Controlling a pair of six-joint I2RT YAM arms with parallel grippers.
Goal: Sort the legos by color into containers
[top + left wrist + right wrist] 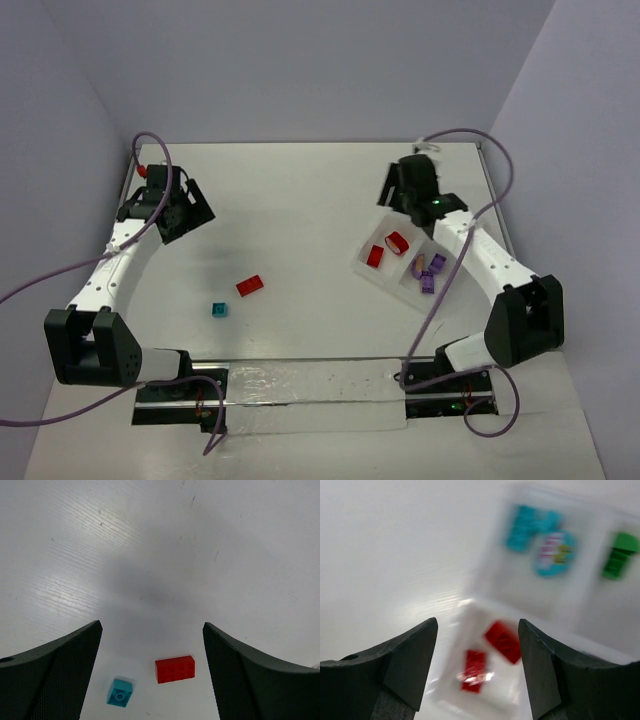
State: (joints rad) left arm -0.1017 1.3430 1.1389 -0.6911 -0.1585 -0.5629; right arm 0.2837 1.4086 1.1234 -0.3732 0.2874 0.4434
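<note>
A red lego [250, 285] [174, 669] and a teal lego [219, 309] [120, 692] lie loose on the table. My left gripper [185, 215] [152, 625] hovers open at the far left, well short of both, with nothing between its fingers. The tray of containers [385, 272] [512, 687] sits at the right. Two red legos [375, 255] [475, 671] lie in its near-left compartment, purple ones [432, 272] in another. The blurred right wrist view also shows teal legos [525, 525] and a green one [619, 555]. My right gripper [400, 203] [477, 622] is open and empty above the red compartment.
The right arm's cable [470, 215] loops over the tray's far side. A clear plastic strip [310, 395] runs along the near edge between the arm bases. Walls close in the table at the back and sides.
</note>
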